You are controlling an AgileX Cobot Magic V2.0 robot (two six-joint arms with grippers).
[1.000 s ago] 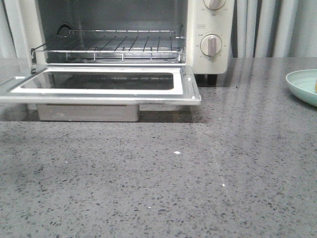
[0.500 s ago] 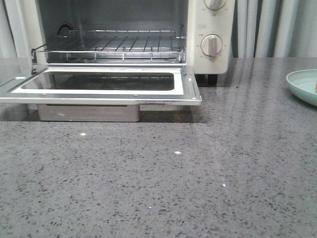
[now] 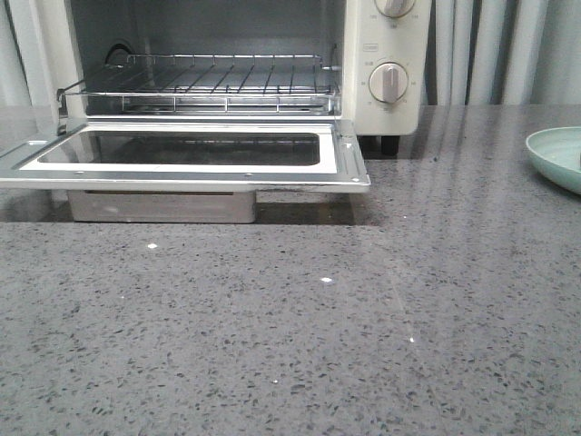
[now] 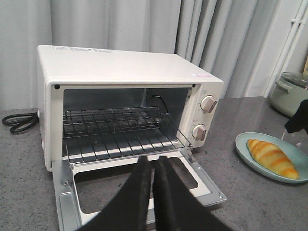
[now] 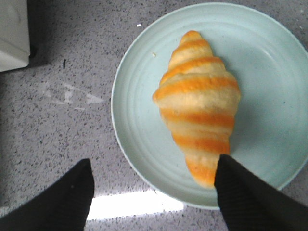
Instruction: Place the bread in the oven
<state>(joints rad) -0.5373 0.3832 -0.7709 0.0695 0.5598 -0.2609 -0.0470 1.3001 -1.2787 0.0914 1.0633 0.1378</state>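
where plate's smooth, ridged bread [image 5: 198, 103] rests

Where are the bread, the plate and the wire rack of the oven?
bread [image 5: 199, 103], right wrist view, on its middle ridge.
plate [image 5: 139, 120], right wrist view, on its bare inner surface.
wire rack [image 4: 115, 134], left wrist view, on its middle bars.

Both the left gripper [image 4: 153, 166] and the right gripper [image 5: 151, 190] are fitted with matte black, finely ribbed, tapering fingers [image 5: 243, 195].
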